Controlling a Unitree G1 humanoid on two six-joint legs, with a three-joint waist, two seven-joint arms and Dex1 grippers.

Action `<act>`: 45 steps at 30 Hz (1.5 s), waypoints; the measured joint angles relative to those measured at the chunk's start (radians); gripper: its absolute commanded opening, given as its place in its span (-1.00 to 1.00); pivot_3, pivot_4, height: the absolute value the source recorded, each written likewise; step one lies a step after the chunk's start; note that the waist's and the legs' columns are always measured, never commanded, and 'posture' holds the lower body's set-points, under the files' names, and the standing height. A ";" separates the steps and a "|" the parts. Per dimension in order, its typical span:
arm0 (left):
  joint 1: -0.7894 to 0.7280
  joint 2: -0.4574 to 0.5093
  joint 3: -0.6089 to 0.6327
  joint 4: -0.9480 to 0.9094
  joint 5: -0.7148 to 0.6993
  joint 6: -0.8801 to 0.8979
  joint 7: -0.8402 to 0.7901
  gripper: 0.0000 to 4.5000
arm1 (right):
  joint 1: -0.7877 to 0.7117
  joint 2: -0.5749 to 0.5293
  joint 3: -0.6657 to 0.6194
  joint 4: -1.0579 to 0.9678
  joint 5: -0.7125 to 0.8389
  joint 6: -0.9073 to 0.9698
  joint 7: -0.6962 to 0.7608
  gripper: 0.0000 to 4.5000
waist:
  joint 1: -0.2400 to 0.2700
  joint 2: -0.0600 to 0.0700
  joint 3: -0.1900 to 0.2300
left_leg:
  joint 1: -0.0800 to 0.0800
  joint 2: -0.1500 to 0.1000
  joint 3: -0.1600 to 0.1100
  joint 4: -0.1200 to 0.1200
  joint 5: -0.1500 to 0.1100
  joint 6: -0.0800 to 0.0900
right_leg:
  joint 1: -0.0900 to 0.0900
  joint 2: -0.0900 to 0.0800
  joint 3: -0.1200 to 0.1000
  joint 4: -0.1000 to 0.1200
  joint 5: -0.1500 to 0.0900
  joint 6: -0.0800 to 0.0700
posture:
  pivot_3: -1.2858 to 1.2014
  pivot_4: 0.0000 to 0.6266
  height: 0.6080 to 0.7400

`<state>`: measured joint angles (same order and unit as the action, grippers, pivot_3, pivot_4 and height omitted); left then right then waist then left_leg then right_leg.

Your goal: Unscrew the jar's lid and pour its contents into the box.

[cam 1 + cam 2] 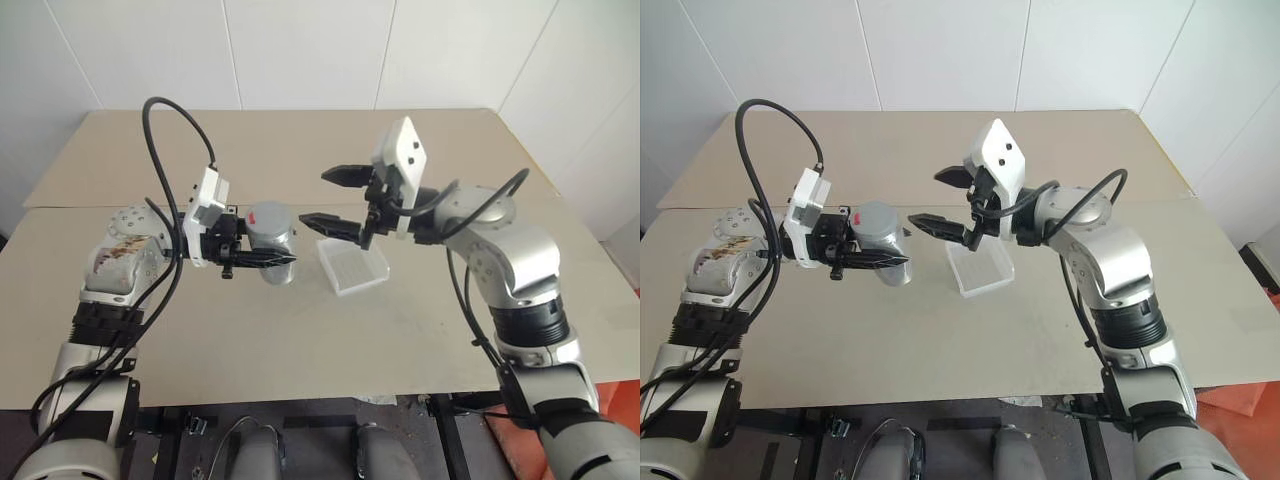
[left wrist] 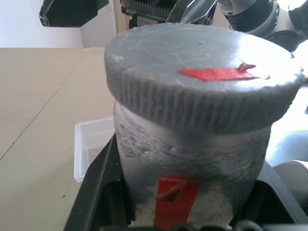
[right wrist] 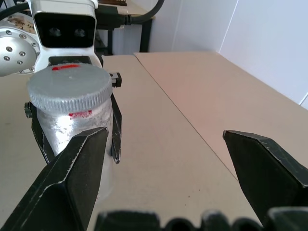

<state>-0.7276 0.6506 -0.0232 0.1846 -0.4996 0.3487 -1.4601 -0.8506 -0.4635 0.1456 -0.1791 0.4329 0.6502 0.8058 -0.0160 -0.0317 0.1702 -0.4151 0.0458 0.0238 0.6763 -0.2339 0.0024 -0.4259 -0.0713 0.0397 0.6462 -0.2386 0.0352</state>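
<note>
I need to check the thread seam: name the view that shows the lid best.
The left wrist view: the lid sits close, ribbed edge and red mark plain, still on the jar. The right wrist view shows it whole but farther off; both eye views show a small grey top.

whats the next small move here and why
Probably bring the right gripper left until its open fingers straddle the lid, then close. The left gripper is clamped on the jar well above the table, the lid is on, and the right gripper stands apart from it, beside the box.
</note>
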 measured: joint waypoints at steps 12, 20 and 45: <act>-0.001 -0.035 -0.001 0.022 0.018 -0.009 0.034 -0.14 | 0.025 0.000 -0.001 -0.146 0.064 0.056 0.016 0.99 | 0.000 0.000 0.000 | 0.000 0.000 0.000 0.000 0.000 0.000 | 0.000 0.000 0.000 0.000 0.000 0.000 | 0.03 -0.52 1.00; -0.003 -0.060 -0.005 0.028 0.031 -0.015 0.041 -0.14 | -0.012 0.054 0.020 -0.153 0.063 0.093 -0.012 0.99 | 0.000 0.000 0.000 | 0.000 0.000 0.000 0.000 0.000 0.000 | 0.000 0.000 0.000 0.000 0.000 0.000 | 0.03 -0.52 1.00; -0.004 -0.061 -0.014 0.027 0.033 -0.015 0.037 -0.14 | -0.056 0.137 0.080 -0.062 0.041 0.117 -0.041 0.99 | 0.000 0.000 0.000 | 0.000 0.000 0.000 0.000 0.000 0.000 | 0.000 0.000 0.000 0.001 0.000 0.000 | 0.03 -0.52 1.00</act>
<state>-0.7321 0.5894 -0.0377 0.2121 -0.4670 0.3338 -1.4230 -0.9070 -0.3261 0.2255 -0.2415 0.4735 0.7676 0.7653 -0.0157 -0.0317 0.1701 -0.4151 0.0458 0.0237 0.6764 -0.2339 0.0024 -0.4259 -0.0713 0.0396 0.6470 -0.2386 0.0352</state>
